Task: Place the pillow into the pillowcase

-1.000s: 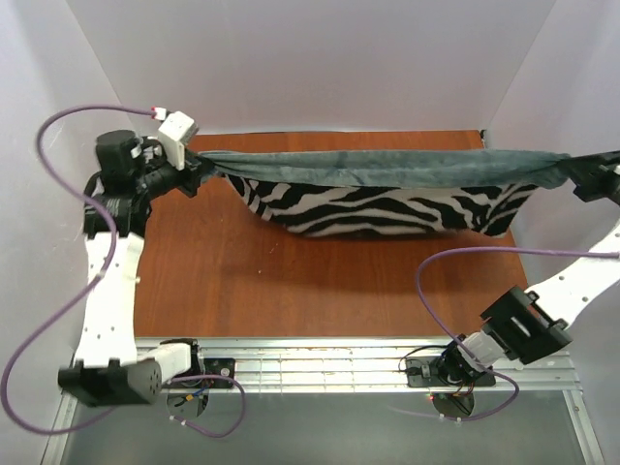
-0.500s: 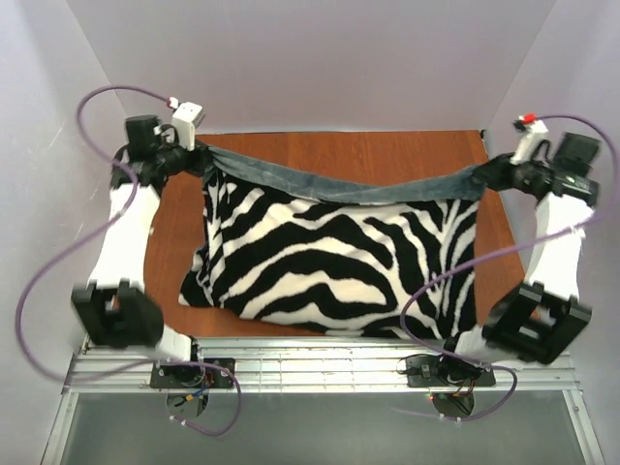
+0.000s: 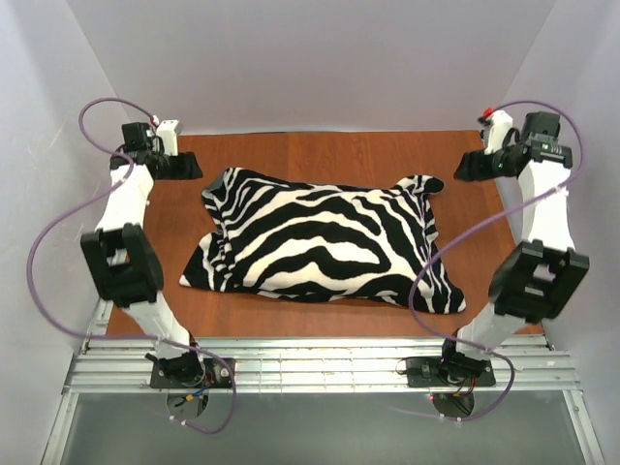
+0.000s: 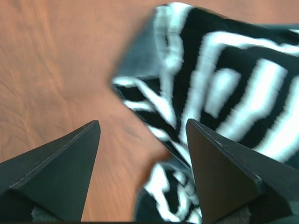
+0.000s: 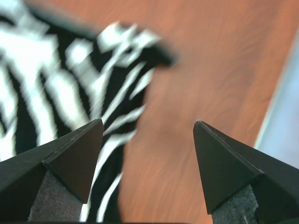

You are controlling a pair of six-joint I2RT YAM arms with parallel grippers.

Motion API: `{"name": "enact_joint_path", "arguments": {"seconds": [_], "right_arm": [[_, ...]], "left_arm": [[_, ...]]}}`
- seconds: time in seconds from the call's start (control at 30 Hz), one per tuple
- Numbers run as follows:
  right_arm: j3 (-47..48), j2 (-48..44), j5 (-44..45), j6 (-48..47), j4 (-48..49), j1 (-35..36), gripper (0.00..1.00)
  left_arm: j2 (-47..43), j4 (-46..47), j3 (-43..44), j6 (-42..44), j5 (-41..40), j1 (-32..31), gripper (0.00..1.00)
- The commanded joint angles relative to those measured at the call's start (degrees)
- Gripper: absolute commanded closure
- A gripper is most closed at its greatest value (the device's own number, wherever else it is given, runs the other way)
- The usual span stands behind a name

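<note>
The pillowcase [image 3: 320, 242] lies flat on the wooden table [image 3: 320, 155], zebra-striped face up. The pillow itself is hidden. My left gripper [image 3: 191, 170] hovers open just off the pillowcase's far left corner, with nothing between its fingers. In the left wrist view a striped corner [image 4: 224, 84] lies ahead and right of the open gripper [image 4: 142, 123]. My right gripper [image 3: 467, 167] stands open beside the far right corner, apart from the cloth. In the right wrist view the striped fabric [image 5: 56, 79] lies to the left of the empty gripper [image 5: 148, 122].
White walls close in the table at the back and on both sides. A metal rail frame [image 3: 320, 363] runs along the near edge by the arm bases. Purple cables [image 3: 58, 242] loop beside both arms. Bare wood shows along the far edge.
Both grippers have opened and let go of the pillowcase's top corners. The pillowcase has dropped flat onto the table, and both arms have drawn back outward.
</note>
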Motion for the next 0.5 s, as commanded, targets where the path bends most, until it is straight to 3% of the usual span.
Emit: {"name": "enact_joint_path", "arguments": {"seconds": [0.0, 0.13, 0.3, 0.47], "right_arm": [[-8.46, -11.09, -0.69, -10.95, -8.97, 4.97, 0.27], [-21.19, -19.70, -2.01, -13.33, -13.01, 10.76, 0.27], [-28.69, -20.87, -1.49, -12.29, -12.15, 16.31, 0.27], [-29.14, -13.32, -0.17, -9.13, -7.58, 16.40, 0.30]], "left_arm": [[-14.89, -1.92, -11.27, 3.14, 7.98, -2.04, 0.30], [-26.56, -2.62, -23.07, 4.28, 15.52, -2.57, 0.29], [-30.19, -4.92, -32.67, 3.15, 20.29, -7.90, 0.28], [-26.52, 9.65, -34.20, -6.77, 10.32, -10.21, 0.32]]}}
